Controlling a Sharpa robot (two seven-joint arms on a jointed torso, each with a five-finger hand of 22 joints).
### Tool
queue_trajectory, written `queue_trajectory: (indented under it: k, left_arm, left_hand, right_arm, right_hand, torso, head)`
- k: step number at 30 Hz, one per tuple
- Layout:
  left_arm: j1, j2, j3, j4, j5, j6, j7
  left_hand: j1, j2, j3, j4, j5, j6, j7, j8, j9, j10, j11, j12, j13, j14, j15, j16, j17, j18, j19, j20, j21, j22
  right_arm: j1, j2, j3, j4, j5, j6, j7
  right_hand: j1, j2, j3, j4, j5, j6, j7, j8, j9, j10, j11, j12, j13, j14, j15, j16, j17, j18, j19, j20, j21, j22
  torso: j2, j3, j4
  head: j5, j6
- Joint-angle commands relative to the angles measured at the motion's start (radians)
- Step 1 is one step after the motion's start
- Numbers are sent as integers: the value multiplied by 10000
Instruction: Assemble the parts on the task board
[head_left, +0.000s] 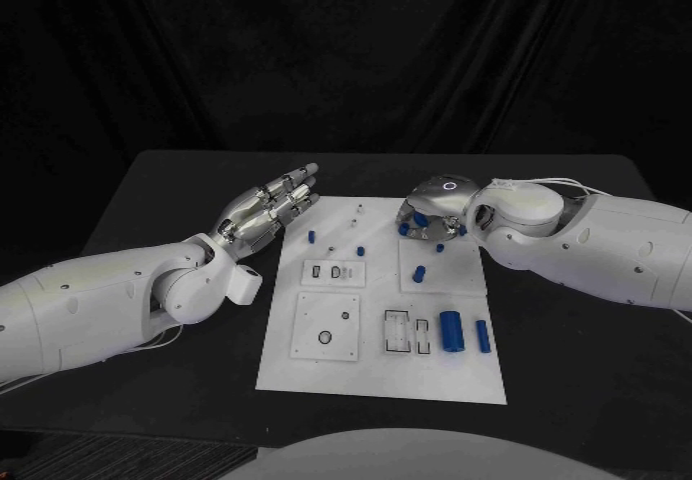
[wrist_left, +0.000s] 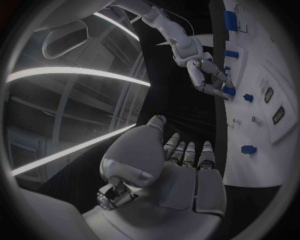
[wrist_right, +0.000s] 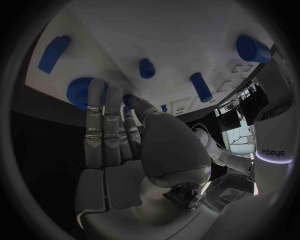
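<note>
Where the white task board (head_left: 378, 385) lies on the black bench (head_left: 159, 180), its near part is seen to carry a square plate with round holes and two black-outlined rectangular slots, and a large blue cylinder (head_left: 450, 331) with a slimmer blue bar (head_left: 482, 336) just beside it is found on the robot's right. Farther along the board, a small blue peg (head_left: 418, 273) is seen, and beyond it another blue peg (head_left: 312, 237) stands near the left edge. Just off that left edge the left hand (head_left: 268, 210) is held above the bench, fingers stretched out straight and apart, nothing being gripped. At the far right part of the board the right hand (head_left: 431, 212) is lowered, palm down. In the right wrist view its fingers (wrist_right: 95, 107) are laid against a blue toothed gear (wrist_right: 79, 93), with the thumb near them; whether the gear is actually pinched cannot be told.
</note>
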Motion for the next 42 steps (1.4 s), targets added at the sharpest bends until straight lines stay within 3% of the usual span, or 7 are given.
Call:
queue_trajectory:
  k: [1,5,16,25,31,42]
  left_arm:
    - [10,23,10,-6,-15,292,734]
    - [10,47,9,-37,-15,342,698]
    - [8,136,9,-137,-15,474,603]
    - [4,197,8,-220,-15,573,508]
    - [0,236,8,-274,-15,633,450]
    - [-9,277,7,-347,-15,717,360]
  left_hand:
    - [-47,62,34,-52,46,16,49,47,12,11,60,18,10,-23,75,-36,-13,183,8,60,-34,-14]
    - [-53,62,39,-54,47,56,69,63,17,11,63,12,9,-23,82,-36,-13,195,8,72,-34,-14]
    - [-63,69,56,-58,52,42,66,65,12,10,62,5,7,-23,134,-36,-13,214,8,135,-34,-14]
    - [-65,73,80,-72,71,30,53,64,8,10,56,2,6,-23,181,-36,-13,229,8,204,-34,-14]
    - [-52,74,111,-100,107,9,41,59,3,9,52,1,6,-23,210,-36,-13,239,8,258,-34,-14]
    - [-46,78,146,-126,140,-21,29,52,-1,9,56,-4,5,-23,238,-36,-13,248,8,320,-34,-14]
  right_arm:
    - [-54,22,4,-34,-86,-72,166]
    - [-85,52,4,-72,-86,-200,254]
    - [-127,106,4,-163,-86,-377,395]
    - [-147,128,5,-192,-86,-418,416]
    - [-153,127,5,-197,-86,-436,422]
    - [-156,93,5,-241,-86,-312,362]
  right_hand:
    - [-76,-53,103,22,-158,167,-10,60,38,132,-11,-32,11,-60,-41,54,25,96,-119,-15,83,114]
    - [-190,-114,199,114,-566,487,-16,163,141,337,-73,17,20,-23,-73,124,71,99,-181,-35,205,308]
    - [-156,-224,474,283,-1128,1307,-25,481,545,1359,-222,285,44,31,-59,225,170,89,-292,-38,392,698]
    - [92,-199,712,264,-1038,2100,-189,939,1054,2378,-380,443,41,99,-46,296,264,103,-347,-12,498,938]
    - [265,-195,781,166,-933,2292,-123,1130,1364,2867,-534,442,23,166,-159,309,299,114,-358,-99,579,1089]
    - [260,-142,914,193,-507,2118,14,1095,1560,2998,-519,235,-17,89,-157,46,94,96,-461,-124,586,1220]
  torso:
    - [-3,5,-13]
    - [-2,2,-8]
    - [-12,-6,-1]
    - [-9,-9,6]
    - [-8,-9,3]
    - [-10,-7,-8]
  head:
    - [17,-41]
    - [22,-56]
    - [41,-144]
    - [38,-175]
    - [51,-188]
    - [56,-198]
